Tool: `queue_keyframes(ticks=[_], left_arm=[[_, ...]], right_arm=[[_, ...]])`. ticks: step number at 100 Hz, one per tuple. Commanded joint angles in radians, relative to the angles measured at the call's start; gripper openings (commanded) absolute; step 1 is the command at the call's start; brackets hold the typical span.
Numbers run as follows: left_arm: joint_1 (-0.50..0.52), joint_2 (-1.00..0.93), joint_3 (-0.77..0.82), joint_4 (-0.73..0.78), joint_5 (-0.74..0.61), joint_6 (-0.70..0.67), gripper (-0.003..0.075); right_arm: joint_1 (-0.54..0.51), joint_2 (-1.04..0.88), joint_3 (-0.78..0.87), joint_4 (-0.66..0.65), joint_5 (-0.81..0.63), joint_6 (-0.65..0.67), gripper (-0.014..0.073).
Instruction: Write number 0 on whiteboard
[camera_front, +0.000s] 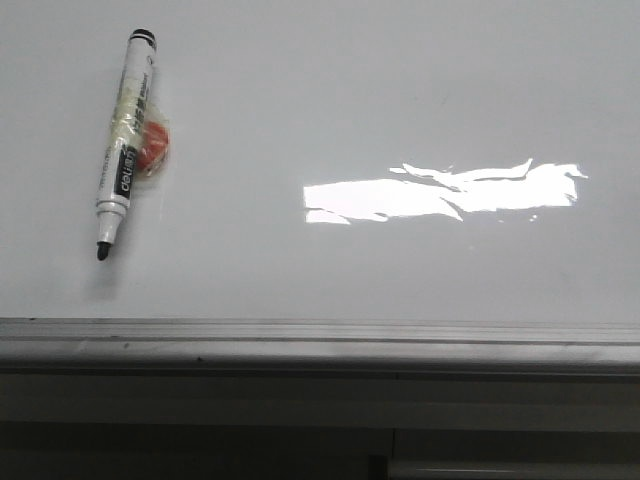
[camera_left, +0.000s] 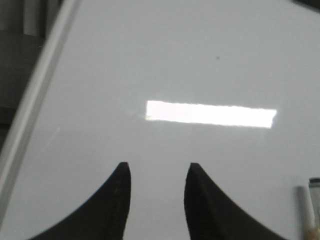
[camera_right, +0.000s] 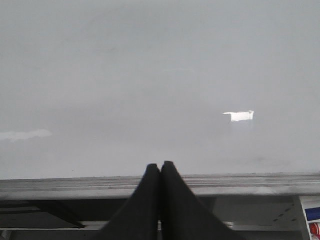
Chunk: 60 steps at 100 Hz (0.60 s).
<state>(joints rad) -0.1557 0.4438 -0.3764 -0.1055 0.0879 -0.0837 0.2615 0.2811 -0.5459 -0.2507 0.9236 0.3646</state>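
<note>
Not much of my rig on camera here, only the finger ends in the wrist cams. The left gripper (camera_left: 156, 200) has two matte black fingers (camera_left: 112, 210), wide at the base and curving up to blunt tips like little horns. The right gripper (camera_right: 160, 200) looks the same: plain black, smooth, no screws, cables or markings visible.

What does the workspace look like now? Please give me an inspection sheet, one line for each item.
Surface: whiteboard lies flat, glossy, with a bright light reflection; no number 0 drawn yet.
Job's things: marker lies uncapped on the board, tip toward the frame, orange piece taped to its side.
Clutter: nothing seen.
Grippers: left gripper open, empty, above the board; right gripper shut, empty, over the frame edge.
Cables: nothing seen.
Surroundings: dark area beyond the frame, unclear.
</note>
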Motion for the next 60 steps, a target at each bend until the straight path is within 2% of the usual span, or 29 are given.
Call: queue_keyframes(ticks=[1, 12, 29, 60], left_arm=[[-0.087, 0.05, -0.056, 0.084, -0.051, 0.021, 0.0178], [-0.237, 0.1, -0.058, 0.113, -0.047, 0.026, 0.0178], [-0.406, 0.163, -0.058, 0.029, -0.072, 0.026, 0.0179], [-0.509, 0.323, -0.058, -0.057, -0.08, 0.026, 0.02]], right_arm=[[0.002, 0.019, -0.029, 0.002, -0.091, 0.0, -0.0069], [0.002, 0.019, -0.029, 0.011, -0.113, 0.0, -0.0069], [0.002, 0.019, -0.029, 0.011, -0.119, 0.0, -0.0069], [0.002, 0.019, -0.029, 0.011, -0.138, 0.0, -0.0069]])
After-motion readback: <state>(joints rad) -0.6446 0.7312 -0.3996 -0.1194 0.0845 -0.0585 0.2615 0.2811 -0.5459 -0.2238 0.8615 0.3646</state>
